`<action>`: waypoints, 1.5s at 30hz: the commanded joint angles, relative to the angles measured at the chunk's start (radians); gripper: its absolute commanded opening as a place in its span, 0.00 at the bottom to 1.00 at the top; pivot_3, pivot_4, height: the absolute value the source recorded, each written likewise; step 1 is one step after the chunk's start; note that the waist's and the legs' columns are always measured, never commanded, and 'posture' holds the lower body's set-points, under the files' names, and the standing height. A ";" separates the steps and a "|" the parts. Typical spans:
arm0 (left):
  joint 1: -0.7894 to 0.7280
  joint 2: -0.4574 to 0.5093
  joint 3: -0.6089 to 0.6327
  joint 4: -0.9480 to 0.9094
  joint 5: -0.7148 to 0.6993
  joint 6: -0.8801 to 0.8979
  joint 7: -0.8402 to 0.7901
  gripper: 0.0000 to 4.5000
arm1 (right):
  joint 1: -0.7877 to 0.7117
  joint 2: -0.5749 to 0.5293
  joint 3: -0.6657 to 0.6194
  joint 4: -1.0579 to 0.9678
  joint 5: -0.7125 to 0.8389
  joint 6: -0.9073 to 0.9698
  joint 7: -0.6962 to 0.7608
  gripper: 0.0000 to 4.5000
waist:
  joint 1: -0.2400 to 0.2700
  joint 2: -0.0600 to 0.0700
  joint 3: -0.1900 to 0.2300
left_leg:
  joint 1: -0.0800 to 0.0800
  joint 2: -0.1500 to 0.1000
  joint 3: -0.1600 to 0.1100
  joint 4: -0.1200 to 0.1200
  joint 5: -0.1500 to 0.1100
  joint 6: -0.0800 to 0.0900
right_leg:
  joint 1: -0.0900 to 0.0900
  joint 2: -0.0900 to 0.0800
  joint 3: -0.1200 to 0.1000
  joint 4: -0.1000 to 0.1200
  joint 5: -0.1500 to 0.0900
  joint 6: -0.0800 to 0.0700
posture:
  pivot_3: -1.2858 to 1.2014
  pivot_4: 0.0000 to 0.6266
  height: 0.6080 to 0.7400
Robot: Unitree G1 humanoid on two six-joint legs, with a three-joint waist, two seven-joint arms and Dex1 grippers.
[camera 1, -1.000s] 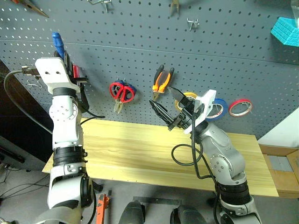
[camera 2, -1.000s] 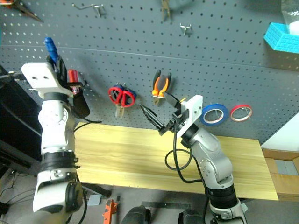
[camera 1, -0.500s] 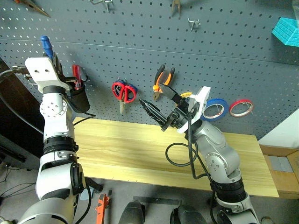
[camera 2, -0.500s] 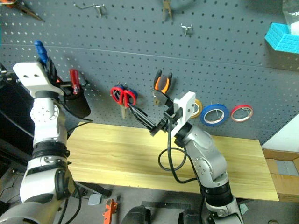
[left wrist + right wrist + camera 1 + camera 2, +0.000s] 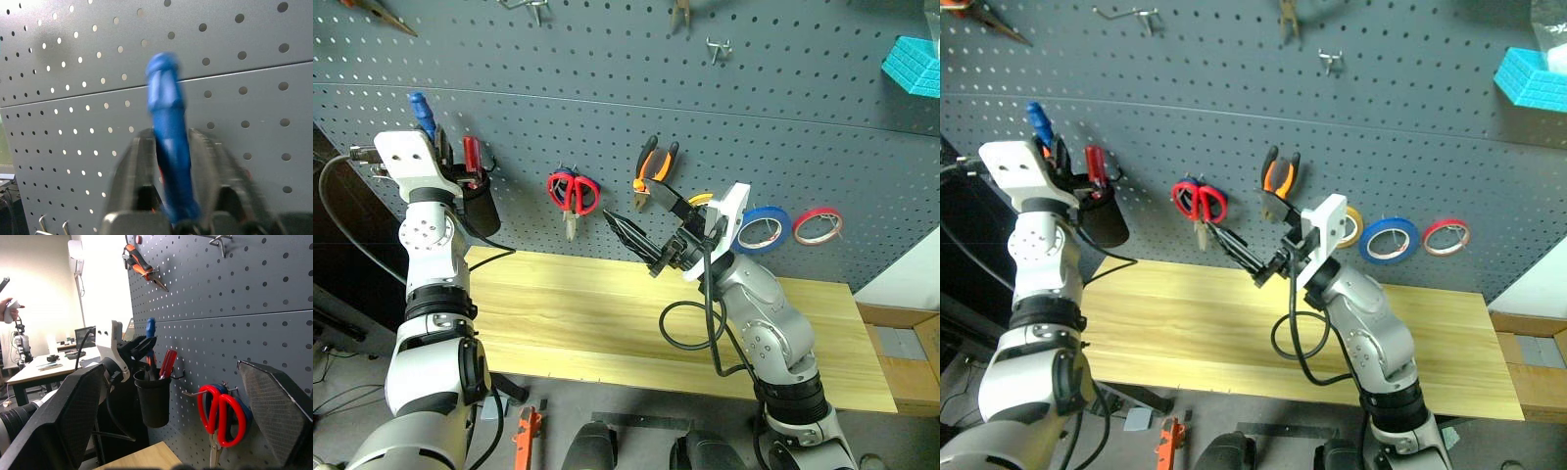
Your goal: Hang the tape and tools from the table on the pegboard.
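Note:
My left gripper (image 5: 171,134) is up at the dark grey pegboard (image 5: 607,88), over a black cup (image 5: 481,211) hung at its left. Its fingers (image 5: 139,161) stand open a little, either side of the blue-handled screwdriver (image 5: 421,110), whose shaft goes down into the cup. Red-handled scissors (image 5: 573,191), orange-and-black pliers (image 5: 654,166) and the blue tape (image 5: 766,227) hang on the board. My right gripper (image 5: 633,201) is open and empty, held above the wooden table (image 5: 587,313) in front of the pliers.
A red-handled screwdriver (image 5: 472,157) shares the cup. A yellow ring (image 5: 705,200) and a red ring (image 5: 818,225) hang by the blue tape. A teal block (image 5: 913,64) sits at the upper right. A person's hand (image 5: 10,311) shows far off.
My left gripper has sunk and moved left with the blue screwdriver, setting it into the cup, and its fingers have loosened. The right gripper has drifted slightly left.

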 commanded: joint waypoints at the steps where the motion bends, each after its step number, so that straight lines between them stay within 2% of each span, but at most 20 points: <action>1: -0.032 0.017 0.006 -0.023 -0.016 -0.026 -0.010 0.56 | -0.017 -0.004 -0.005 -0.010 -0.009 -0.026 -0.004 1.00 | 0.000 0.000 0.000 | 0.000 0.000 0.000 0.000 0.000 0.000 | 0.000 0.000 0.000 0.000 0.000 0.000 | 0.57 0.16 1.00; 5: -0.028 0.014 0.008 -0.026 -0.021 -0.028 -0.010 0.88 | -0.018 -0.006 -0.004 -0.007 -0.011 -0.029 -0.004 1.00 | 0.000 0.000 0.000 | 0.000 0.000 0.000 0.000 0.000 0.000 | 0.000 0.000 0.000 0.000 0.000 0.000 | 0.57 0.16 1.00; 7: -0.025 0.012 0.008 -0.028 -0.023 -0.029 -0.008 1.00 | -0.019 -0.006 -0.003 -0.005 -0.013 -0.031 -0.003 1.00 | 0.000 0.000 0.000 | 0.000 0.000 0.000 0.000 0.000 0.000 | 0.000 0.000 0.000 0.001 0.000 0.000 | 0.57 0.15 1.00; 15: 0.055 -0.022 0.019 -0.141 -0.054 0.010 0.006 1.00 | -0.020 -0.024 0.007 0.004 -0.040 -0.054 0.016 1.00 | 0.000 0.000 0.000 | 0.000 0.000 0.000 0.000 0.000 0.000 | 0.000 0.000 0.001 0.001 0.000 0.000 | 0.57 0.14 1.00; 28: 0.245 -0.129 -0.047 -0.777 -0.114 0.342 0.005 1.00 | -0.005 -0.048 -0.042 -0.007 -0.087 -0.087 -0.053 1.00 | 0.002 0.000 -0.002 | 0.000 0.000 0.000 0.009 0.000 0.000 | -0.001 0.000 0.001 0.012 0.000 0.000 | 0.58 0.10 1.00; 34: 0.373 -0.212 -0.186 -1.066 -0.125 0.480 -0.050 1.00 | 0.093 -0.105 -0.089 -0.114 -0.176 -0.029 -0.189 1.00 | 0.004 0.001 -0.009 | 0.000 0.000 -0.001 0.015 0.000 0.000 | 0.001 0.000 0.002 0.014 0.000 0.000 | 0.57 0.08 1.00; 39: 0.520 -0.294 -0.298 -1.153 -0.130 0.582 -0.076 1.00 | 0.219 -0.133 -0.115 -0.146 -0.290 0.039 -0.321 1.00 | -0.002 0.007 -0.026 | 0.003 0.000 0.001 0.014 0.000 0.000 | 0.002 0.000 0.004 0.015 0.000 -0.001 | 0.56 0.06 1.00; 43: 0.605 -0.387 -0.302 -1.120 -0.100 0.769 0.049 1.00 | 0.279 -0.128 -0.133 -0.122 -0.345 0.094 -0.395 1.00 | -0.010 0.011 -0.031 | 0.007 0.000 0.003 0.014 0.000 0.001 | 0.004 0.001 0.006 0.016 0.000 -0.001 | 0.54 0.05 1.00; 45: 0.617 -0.402 -0.295 -1.106 -0.082 0.804 0.073 1.00 | 0.292 -0.127 -0.137 -0.101 -0.363 0.104 -0.412 1.00 | -0.020 0.011 -0.031 | 0.015 0.001 0.003 0.014 0.000 0.001 | 0.012 0.002 0.006 0.015 -0.001 -0.001 | 0.54 0.04 1.00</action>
